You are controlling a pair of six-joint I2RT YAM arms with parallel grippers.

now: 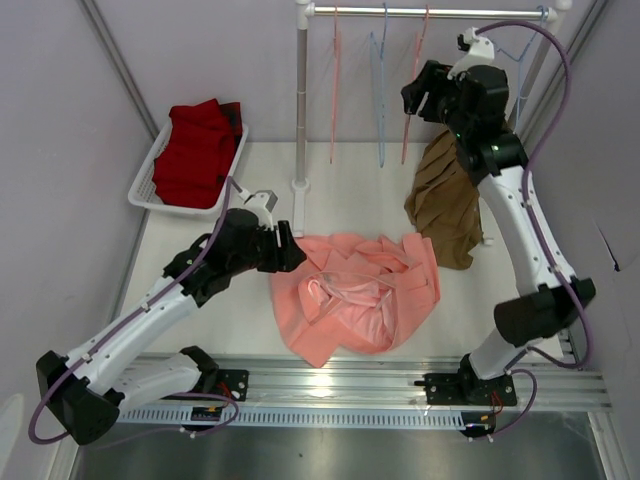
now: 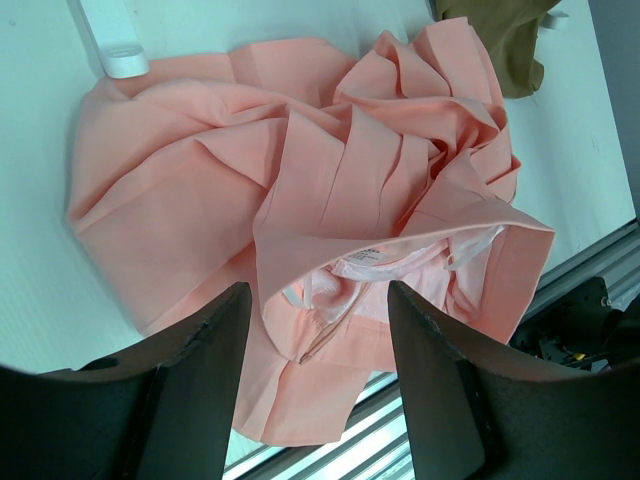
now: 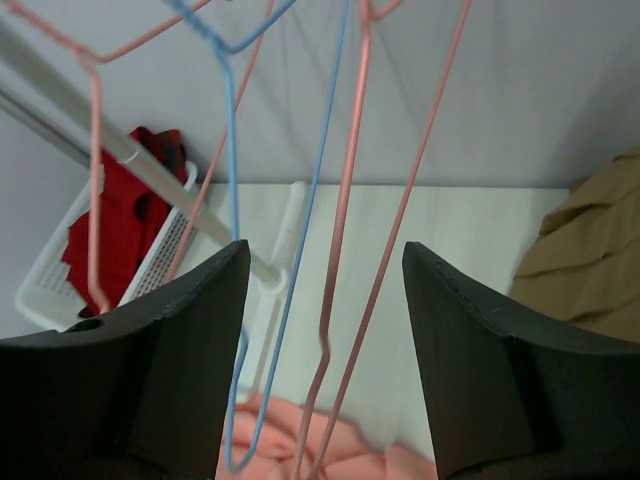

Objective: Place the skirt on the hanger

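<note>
Right wrist shows my right fingers [image 3: 180, 370] wide and empty, straddling the hanger [image 3: 346, 180] and a blue hanger [image 3: 310, 190]; closing could snag both, while my left fingers [image 2: 190, 400] hang wide over the skirt [image 2: 300, 190].

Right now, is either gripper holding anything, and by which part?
Nothing is held. Left gripper open over the skirt; right gripper open near the hanger.

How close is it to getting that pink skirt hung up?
Nothing looks finished. The salmon-pink pleated skirt lies crumpled on the white table, ungripped, with the left gripper open just over it. The right gripper is up at the rail, open, with the thin salmon-pink wire hanger between its fingers. Left: taking hold of both and putting the skirt on.
</note>
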